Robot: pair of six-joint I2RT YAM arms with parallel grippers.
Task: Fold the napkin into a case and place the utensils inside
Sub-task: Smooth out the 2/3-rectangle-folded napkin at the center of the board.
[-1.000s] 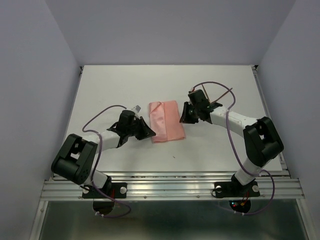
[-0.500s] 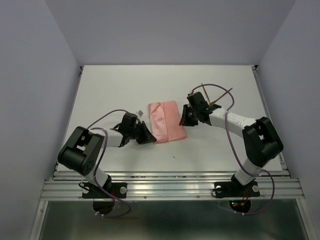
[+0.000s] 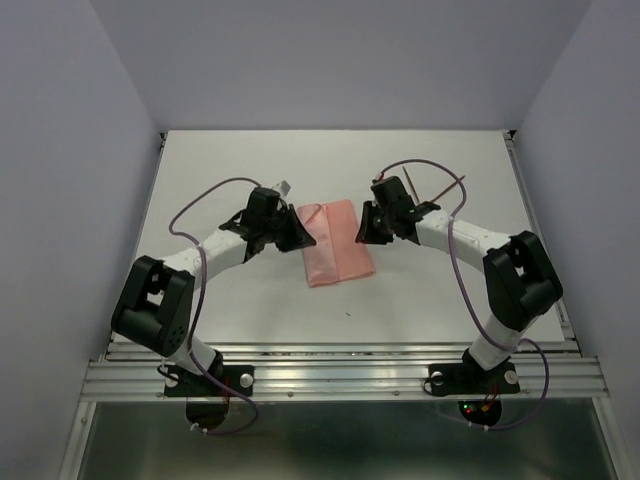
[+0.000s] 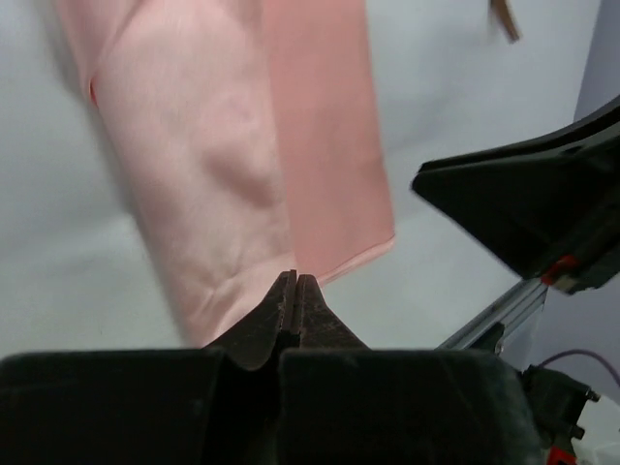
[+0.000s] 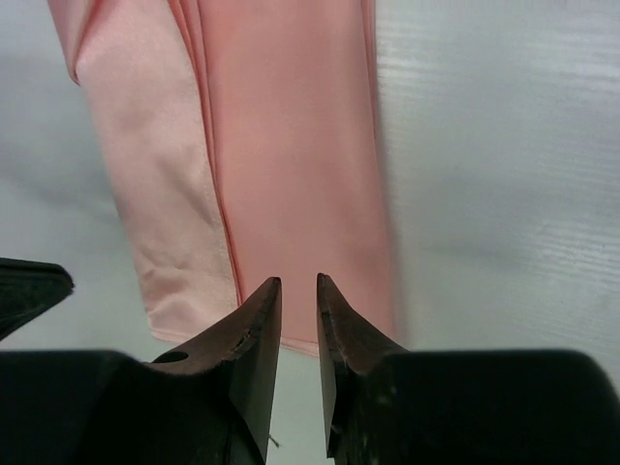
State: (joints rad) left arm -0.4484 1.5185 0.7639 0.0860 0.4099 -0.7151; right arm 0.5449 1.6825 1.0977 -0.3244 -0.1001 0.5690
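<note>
Two hands, one napkin (image 3: pixel 336 245): which sits closer? — KM

About equal. It lies flat on the bench (image 3: pixel 230 165), folded to an oblong. Its long axis runs near-to-far, with the near end swung slightly right. The left hand (image 3: pixel 293 237) is at its left long edge. The right hand (image 3: pixel 367 226) is at its right long edge, toward the far end. — JR

State of each? — KM

The left hand is clenched, fingers pressed together, with no cloth visible between them. I cannot tell whether the tips pin the edge. The right hand shows a narrow gap with nothing in it and cloth beneath. — JR

Where are the utensils (image 3: pixel 447 191)? — KM

Two thin reddish-brown sticks lie right of the napkin, past the right wrist and well apart from the cloth, so not inside. Judgement: the right arm is nearer them. Its purple cable (image 3: pixel 430 164) loops over that spot and may hinder a reach. — JR
</note>
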